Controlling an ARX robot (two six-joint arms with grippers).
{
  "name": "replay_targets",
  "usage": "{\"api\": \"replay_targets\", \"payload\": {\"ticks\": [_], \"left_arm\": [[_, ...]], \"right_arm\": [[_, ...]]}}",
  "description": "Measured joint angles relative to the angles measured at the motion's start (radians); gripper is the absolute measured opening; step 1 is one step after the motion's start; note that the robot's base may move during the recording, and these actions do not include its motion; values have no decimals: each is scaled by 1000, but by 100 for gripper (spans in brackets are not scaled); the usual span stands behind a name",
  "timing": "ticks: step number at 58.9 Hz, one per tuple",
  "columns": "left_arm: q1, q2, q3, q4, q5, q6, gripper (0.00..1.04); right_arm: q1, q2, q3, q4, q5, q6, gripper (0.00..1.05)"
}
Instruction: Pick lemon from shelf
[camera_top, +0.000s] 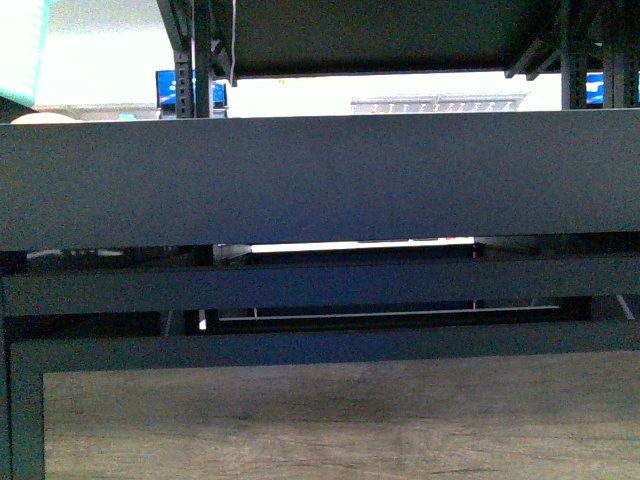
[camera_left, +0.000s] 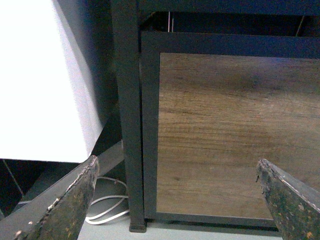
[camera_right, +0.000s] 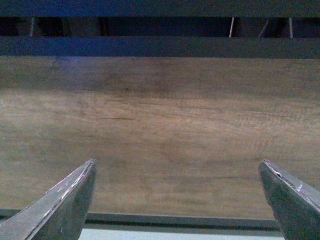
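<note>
Front view: the shelf (camera_top: 320, 180) fills the frame, the raised front edge of one dark tray running as a broad band from side to side, with a second tray above it and upright posts (camera_top: 192, 60) at both upper corners. Below the band lie narrower black crossbars and, lowest, a wood-grain panel (camera_top: 340, 420) set in a black frame. The lemon is not visible here; the tray's front edge hides whatever the tray holds. Neither arm appears. Left wrist view: the left tool (camera_left: 176, 161) is released, its two dark, scuffed fingers (camera_left: 65, 205) spread wide with nothing between them. Beyond them stand a black post of the shelf and the framed wood-grain panel; a white cable (camera_left: 107, 207) lies on the floor beside the post's foot, and a bright white surface (camera_left: 35, 75) stands on the far side of the post from the panel. Right wrist view: the right tool (camera_right: 177, 161) is likewise released and empty, its grey fingers (camera_right: 60, 205) wide apart, facing the wood-grain panel under black crossbars. The lemon shows in neither wrist view.
</note>
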Motion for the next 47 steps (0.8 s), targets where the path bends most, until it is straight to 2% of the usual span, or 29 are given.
{"api": "replay_targets", "payload": {"ticks": [47], "left_arm": [[0,0,0,0,-1,0,97]], "right_arm": [[0,1,0,0,0,0,97]]}}
